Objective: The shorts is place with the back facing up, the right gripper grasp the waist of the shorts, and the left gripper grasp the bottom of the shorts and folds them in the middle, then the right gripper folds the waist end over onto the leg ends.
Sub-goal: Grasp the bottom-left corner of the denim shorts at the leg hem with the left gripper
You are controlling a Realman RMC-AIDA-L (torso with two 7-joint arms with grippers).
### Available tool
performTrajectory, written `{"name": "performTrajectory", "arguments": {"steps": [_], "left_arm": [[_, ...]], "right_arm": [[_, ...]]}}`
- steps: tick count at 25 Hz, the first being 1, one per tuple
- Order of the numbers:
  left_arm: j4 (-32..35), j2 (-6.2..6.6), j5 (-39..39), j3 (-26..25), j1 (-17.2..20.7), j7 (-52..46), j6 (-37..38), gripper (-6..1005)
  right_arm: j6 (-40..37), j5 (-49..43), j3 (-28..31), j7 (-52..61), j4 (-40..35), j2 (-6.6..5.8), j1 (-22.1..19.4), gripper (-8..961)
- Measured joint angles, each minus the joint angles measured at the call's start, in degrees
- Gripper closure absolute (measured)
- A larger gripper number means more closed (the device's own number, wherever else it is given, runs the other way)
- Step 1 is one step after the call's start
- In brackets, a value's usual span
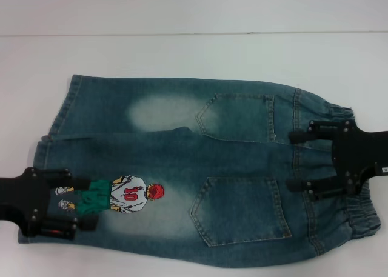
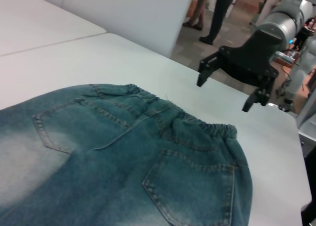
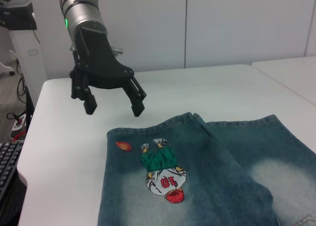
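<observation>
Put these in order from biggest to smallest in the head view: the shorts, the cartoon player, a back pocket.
1. The shorts, by far the biggest.
2. The back pocket nearer the robot.
3. The cartoon player, a bit smaller than the pocket, though part of it hides under the left gripper.

Head view: left hand (image 1: 71,207) covers the bottom (image 1: 37,186) at 9 o'clock, hiding most of the print's ball; right hand (image 1: 300,160) masks part of the waist (image 1: 354,213) at 3 o'clock. Wrist views crop the shorts (image 1: 182,168) at their frame edges.
</observation>
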Motion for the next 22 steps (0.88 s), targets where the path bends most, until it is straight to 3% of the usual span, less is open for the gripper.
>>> {"name": "performTrajectory", "arguments": {"steps": [4, 12, 17, 22], "left_arm": [[2.19, -0.16, -0.10, -0.81, 0.16, -2.97, -0.18, 126], [13.41, -1.13, 1.39, -0.25, 0.35, -23.20, 0.49, 137], [17.94, -1.05, 9.23, 6.11, -1.13, -38.26, 0.38, 143], [19.28, -2.05, 19.60, 12.84, -3.18, -47.13, -2.86, 150]], "right_arm": [[-0.03, 0.04, 0.25, -0.05, 0.00, 0.04, -0.50, 40], [0.54, 0.19, 1.54, -1.84, -0.63, -0.09, -2.14, 40], [0.73, 0.09, 2.59, -3.53, -0.72, -0.22, -2.18, 40], [0.88, -0.01, 2.70, -4.23, -0.74, -0.29, -1.66, 40]]}}
